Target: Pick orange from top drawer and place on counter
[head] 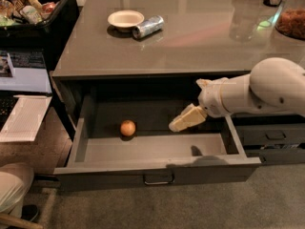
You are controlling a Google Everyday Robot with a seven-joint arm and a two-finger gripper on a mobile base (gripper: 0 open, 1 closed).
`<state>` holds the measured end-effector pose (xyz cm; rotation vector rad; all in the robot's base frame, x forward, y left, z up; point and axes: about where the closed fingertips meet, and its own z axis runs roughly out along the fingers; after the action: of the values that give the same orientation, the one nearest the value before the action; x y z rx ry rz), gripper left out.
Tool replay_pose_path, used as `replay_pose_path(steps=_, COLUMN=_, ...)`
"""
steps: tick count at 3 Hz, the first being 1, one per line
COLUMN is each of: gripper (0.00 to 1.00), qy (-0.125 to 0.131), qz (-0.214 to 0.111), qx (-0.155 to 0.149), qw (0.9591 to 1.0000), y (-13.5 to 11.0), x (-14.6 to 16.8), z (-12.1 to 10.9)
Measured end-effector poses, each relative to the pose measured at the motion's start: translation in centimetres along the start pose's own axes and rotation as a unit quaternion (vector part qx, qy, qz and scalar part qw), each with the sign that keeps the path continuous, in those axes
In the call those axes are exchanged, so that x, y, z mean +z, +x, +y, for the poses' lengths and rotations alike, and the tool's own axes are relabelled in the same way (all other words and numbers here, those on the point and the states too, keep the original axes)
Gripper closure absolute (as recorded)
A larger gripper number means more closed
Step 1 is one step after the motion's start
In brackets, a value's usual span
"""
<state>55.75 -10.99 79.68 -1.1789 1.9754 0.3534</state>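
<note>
The orange [127,127] lies on the floor of the open top drawer [157,168], left of its middle. The drawer is pulled out under the glossy grey-brown counter [190,42]. My gripper [183,120] reaches in from the right on a white arm and hangs inside the drawer, right of the orange and apart from it, with nothing visibly held.
A white bowl [125,19] and a silver can [147,27] sit on the counter's back left. A black bin of snacks [28,6] stands at the far left. Narrower dark drawers [271,137] are at the right. Papers [24,118] and someone's knee [12,187] are lower left.
</note>
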Motion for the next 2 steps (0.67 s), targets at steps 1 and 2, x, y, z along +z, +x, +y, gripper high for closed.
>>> replay_pose_path(steps=1, gripper=0.0, qy=-0.012, qz=-0.034, qx=-0.012, qw=0.9993, y=-1.5, x=4.3, z=-0.9)
replay_pose_path(steps=2, gripper=0.0, qy=-0.046, qz=-0.028, qx=-0.033, qw=0.998, y=-1.8, x=8.1, z=-0.5)
